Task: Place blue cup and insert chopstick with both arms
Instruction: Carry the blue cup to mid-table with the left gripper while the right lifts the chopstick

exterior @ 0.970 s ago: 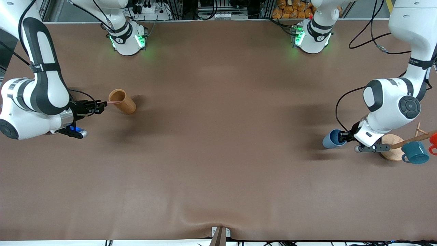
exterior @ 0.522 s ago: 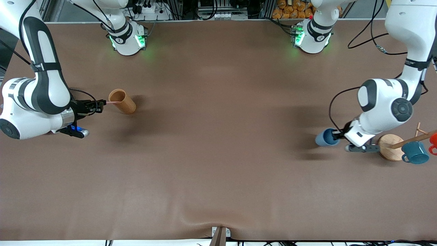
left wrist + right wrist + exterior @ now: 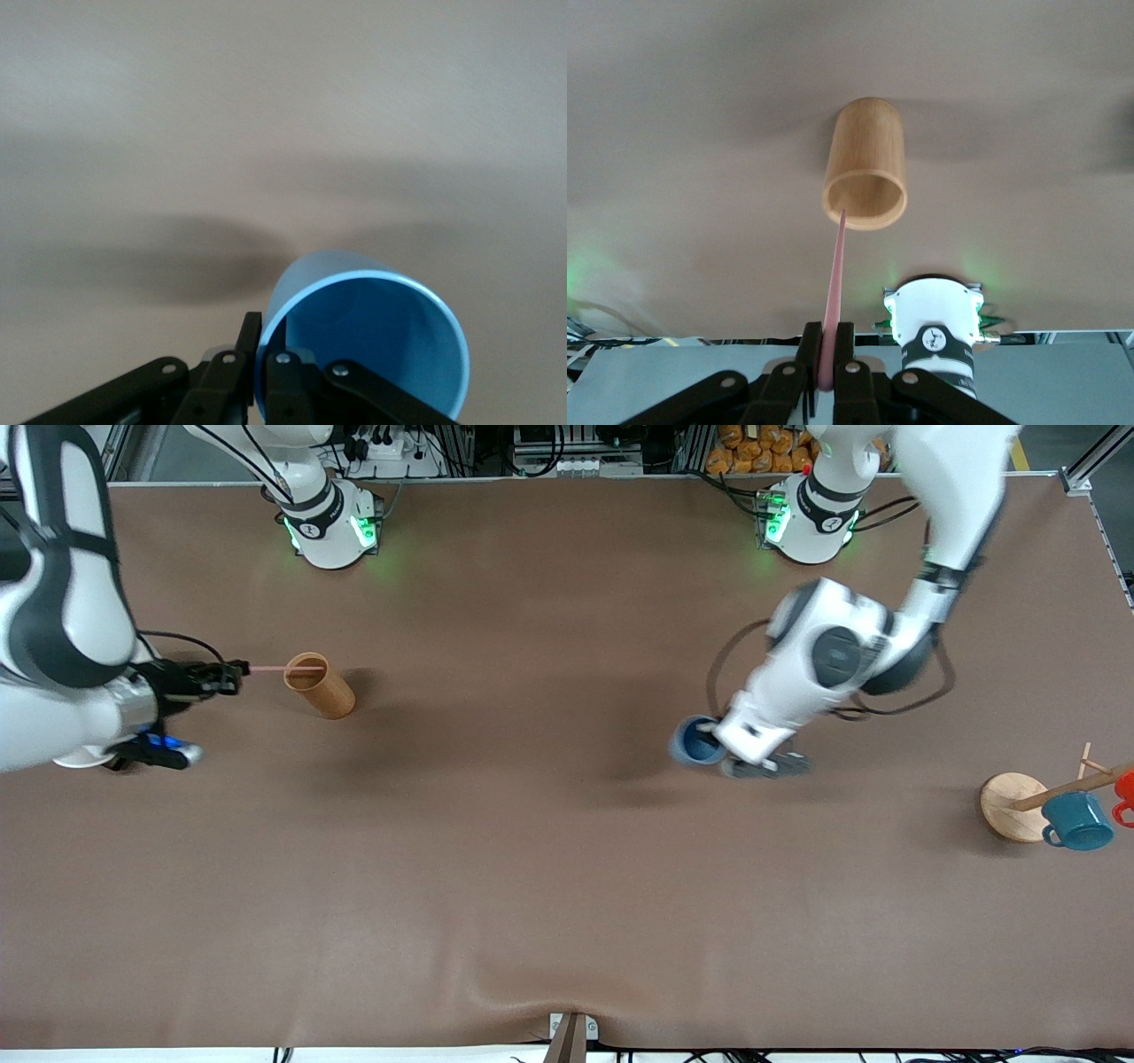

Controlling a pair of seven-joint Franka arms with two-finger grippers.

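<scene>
My left gripper [image 3: 714,737] is shut on the rim of the blue cup [image 3: 695,741] and holds it in the air over the middle of the table. In the left wrist view the blue cup [image 3: 368,341] has one finger inside its rim and one outside. My right gripper [image 3: 232,672] is shut on the pale-pink chopstick [image 3: 282,667] at the right arm's end of the table. The stick's tip is at the mouth of the tan cylindrical holder [image 3: 319,685]. In the right wrist view the chopstick [image 3: 834,292] points from my right gripper [image 3: 830,347] to the holder [image 3: 866,166].
A wooden mug rack on a round base [image 3: 1010,806] stands at the left arm's end of the table, with a dark teal mug [image 3: 1075,820] and a red mug [image 3: 1125,790] hanging on it. The two arm bases [image 3: 332,524] stand along the table's back edge.
My left gripper has carried the blue cup away from the mug rack toward the middle of the table. My right gripper has drawn the chopstick out of the holder until only its tip is at the mouth.
</scene>
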